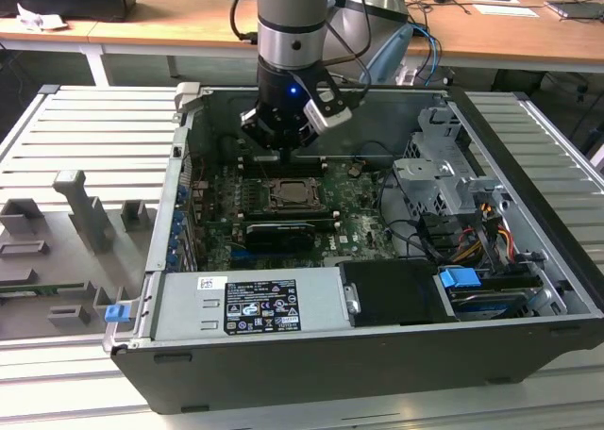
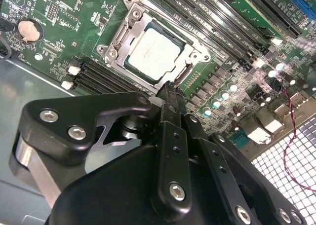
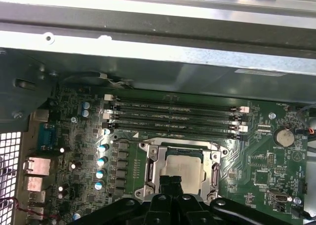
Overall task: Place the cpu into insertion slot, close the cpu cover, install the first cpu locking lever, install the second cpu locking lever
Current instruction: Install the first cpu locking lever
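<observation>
The cpu (image 2: 152,54) shows its pale metal face, seated in the insertion slot (image 2: 129,22) on the green motherboard. The silvery cpu cover (image 2: 116,41) lies flat around the chip's edges. In the first wrist view the cpu (image 3: 183,167) sits inside the cover (image 3: 150,171), just past my fingertips. My gripper (image 2: 169,87) is shut with nothing in it, its black fingers pressed together just above the socket's near edge. In the exterior view the gripper (image 1: 283,153) hangs inside the open computer case, a little behind the socket (image 1: 293,195).
Long black memory slots (image 3: 175,119) run beside the socket. The metal case wall (image 3: 158,47) rises just behind them. A drive cage (image 1: 439,171) and cable bundle (image 1: 472,237) fill the exterior view's right, and a power supply (image 1: 250,303) lies at the front.
</observation>
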You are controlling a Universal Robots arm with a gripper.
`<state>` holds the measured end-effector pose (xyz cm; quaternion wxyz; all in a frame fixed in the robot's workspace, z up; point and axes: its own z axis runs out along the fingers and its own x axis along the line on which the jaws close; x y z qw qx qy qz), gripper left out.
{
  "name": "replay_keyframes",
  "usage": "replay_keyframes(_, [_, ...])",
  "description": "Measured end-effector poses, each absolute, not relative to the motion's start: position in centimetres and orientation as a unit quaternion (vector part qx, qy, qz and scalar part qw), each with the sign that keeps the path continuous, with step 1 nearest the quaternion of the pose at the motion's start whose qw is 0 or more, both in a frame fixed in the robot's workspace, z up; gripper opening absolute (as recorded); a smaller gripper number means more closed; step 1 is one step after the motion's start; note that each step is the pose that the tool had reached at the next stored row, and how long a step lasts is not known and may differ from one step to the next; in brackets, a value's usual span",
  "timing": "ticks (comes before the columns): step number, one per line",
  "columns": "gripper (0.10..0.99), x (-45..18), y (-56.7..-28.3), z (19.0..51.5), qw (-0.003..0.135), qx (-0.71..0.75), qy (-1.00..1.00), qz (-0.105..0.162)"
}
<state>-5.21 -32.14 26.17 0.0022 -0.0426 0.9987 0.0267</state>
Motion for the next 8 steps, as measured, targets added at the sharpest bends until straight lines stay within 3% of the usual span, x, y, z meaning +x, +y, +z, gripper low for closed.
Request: replay_keyframes(8, [0.106, -5.47, -32.15, 26.12, 0.002, -0.043, 0.999, 0.027])
